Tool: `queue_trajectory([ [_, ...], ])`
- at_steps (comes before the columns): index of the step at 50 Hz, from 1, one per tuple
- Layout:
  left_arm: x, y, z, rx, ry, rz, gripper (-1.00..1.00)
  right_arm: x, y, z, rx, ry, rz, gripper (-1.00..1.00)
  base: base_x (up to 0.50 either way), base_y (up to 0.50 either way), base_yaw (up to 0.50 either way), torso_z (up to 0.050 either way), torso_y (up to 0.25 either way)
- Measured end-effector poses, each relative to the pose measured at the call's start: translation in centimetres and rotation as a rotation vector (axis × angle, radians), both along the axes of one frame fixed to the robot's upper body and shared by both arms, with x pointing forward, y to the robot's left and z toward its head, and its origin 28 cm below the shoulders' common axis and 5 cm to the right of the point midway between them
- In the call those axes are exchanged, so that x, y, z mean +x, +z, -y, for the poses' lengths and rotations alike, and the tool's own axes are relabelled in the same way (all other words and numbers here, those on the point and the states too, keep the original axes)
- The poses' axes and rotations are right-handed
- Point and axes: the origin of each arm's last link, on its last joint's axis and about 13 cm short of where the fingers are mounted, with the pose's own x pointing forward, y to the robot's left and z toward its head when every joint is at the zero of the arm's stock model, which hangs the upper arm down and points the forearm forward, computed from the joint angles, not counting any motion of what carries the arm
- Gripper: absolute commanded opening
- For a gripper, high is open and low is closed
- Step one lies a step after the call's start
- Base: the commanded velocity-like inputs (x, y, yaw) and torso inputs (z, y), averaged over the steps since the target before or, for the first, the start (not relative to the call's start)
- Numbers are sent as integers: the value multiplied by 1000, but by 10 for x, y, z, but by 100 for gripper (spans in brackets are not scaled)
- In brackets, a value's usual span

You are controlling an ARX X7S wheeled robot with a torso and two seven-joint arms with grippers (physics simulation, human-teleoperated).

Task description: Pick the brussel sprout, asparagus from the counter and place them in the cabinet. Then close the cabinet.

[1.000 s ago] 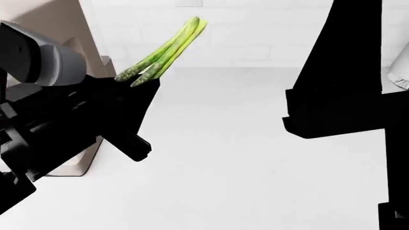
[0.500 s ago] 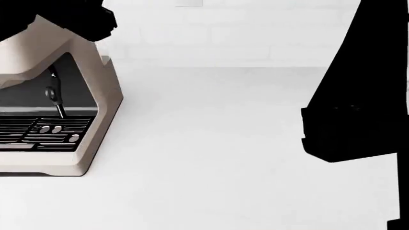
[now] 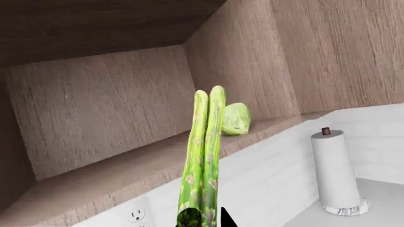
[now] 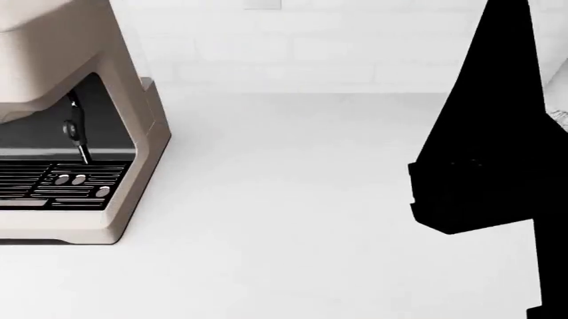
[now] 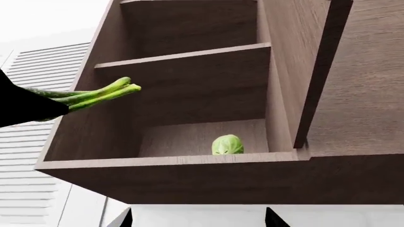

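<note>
The asparagus (image 3: pixel 205 156) sticks out of my left gripper (image 3: pixel 205 218), which is shut on its bud end, stalks pointing at the open cabinet's (image 3: pixel 94 118) lower shelf. In the right wrist view the same asparagus (image 5: pixel 94 94) hovers in front of the cabinet (image 5: pixel 189 75) at shelf height. The brussel sprout (image 3: pixel 235 119) rests on that lower shelf near its right wall; from below the brussel sprout (image 5: pixel 227 144) shows by the shelf's front edge. My right gripper (image 5: pixel 198 222) is open and holds nothing, below the cabinet. The counter (image 4: pixel 293 199) shows no vegetables.
A beige coffee machine (image 4: pixel 80 133) stands on the counter at the left. My right arm (image 4: pixel 488 133) rises as a black shape at the right. The cabinet door (image 5: pixel 315 71) stands open. A paper towel roll (image 3: pixel 334 170) and a wall outlet (image 3: pixel 136 215) sit below the cabinet.
In the head view my left arm has lifted the asparagus up out of sight, uncovering the coffee machine. The right arm has shifted only slightly.
</note>
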Motion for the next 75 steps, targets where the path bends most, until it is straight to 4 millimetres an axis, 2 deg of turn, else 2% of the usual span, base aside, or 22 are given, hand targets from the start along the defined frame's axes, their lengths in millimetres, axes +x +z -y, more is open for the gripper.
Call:
queue_trajectory([
  [9,0,14,4,11,6,25,-100,3,0,-2,-2,7,-14,100,0,0,0,0,0],
  [21,-2,21,6,23,51,58,-100,8,0,-2,0,-7,-34,100,0,0,0,0,0],
  [41,-3,24,6,38,170,77,-100,13,-2,-1,3,-32,-68,100,0,0,0,0,0],
  [75,-3,24,7,16,156,88,-100,27,0,6,-1,-94,-105,100,0,0,0,0,0],
])
